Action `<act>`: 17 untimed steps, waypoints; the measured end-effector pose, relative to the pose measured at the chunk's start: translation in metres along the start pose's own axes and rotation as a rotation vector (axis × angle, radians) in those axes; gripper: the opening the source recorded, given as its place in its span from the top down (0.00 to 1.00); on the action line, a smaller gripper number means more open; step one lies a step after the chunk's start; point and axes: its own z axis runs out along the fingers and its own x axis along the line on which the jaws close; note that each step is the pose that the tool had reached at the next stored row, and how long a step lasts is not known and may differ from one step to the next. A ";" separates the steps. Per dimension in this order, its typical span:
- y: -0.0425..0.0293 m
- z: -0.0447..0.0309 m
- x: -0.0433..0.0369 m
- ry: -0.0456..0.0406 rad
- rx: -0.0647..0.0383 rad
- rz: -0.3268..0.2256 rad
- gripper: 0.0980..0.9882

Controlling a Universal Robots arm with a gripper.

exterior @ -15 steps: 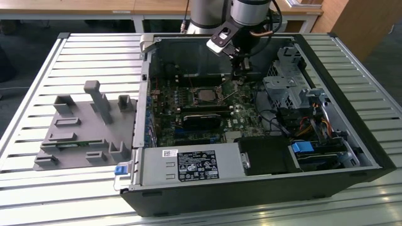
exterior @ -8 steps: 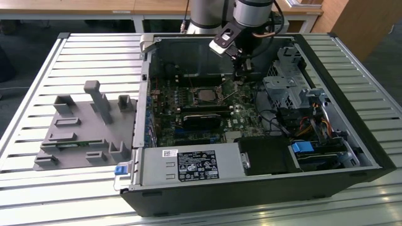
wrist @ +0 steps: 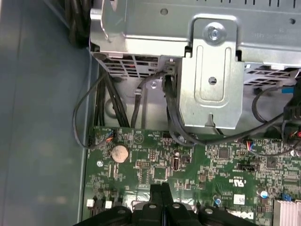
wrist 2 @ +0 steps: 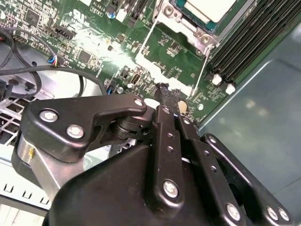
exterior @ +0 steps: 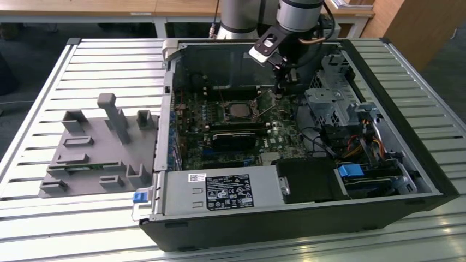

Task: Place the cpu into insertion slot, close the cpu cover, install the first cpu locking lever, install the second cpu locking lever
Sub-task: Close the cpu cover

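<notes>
The gripper (exterior: 282, 93) hangs deep in the open computer case (exterior: 407, 164), jaws clenched with nothing visible between them (fingertips (wrist: 155, 192) just above the green motherboard (exterior: 282, 134)). The steel drive cage (exterior: 328, 106) crowds it at four o'clock. At its eight o'clock lies the insertion slot (exterior: 240, 111), holding the cpu (wrist 2: 209, 7), with the cpu cover (wrist 2: 183, 24) framing it and a thin wire lever (wrist 2: 146, 41) beside. At the case's nine o'clock, a grey fixture (exterior: 95, 147) sits on the slatted worktop (exterior: 109, 60).
</notes>
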 end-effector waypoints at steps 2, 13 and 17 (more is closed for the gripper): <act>0.0020 0.0006 0.0004 -0.0005 0.001 0.000 0.99; 0.0108 0.0058 0.0049 -0.0033 0.017 0.000 0.99; 0.0121 0.0095 0.0066 -0.0038 0.020 0.000 0.99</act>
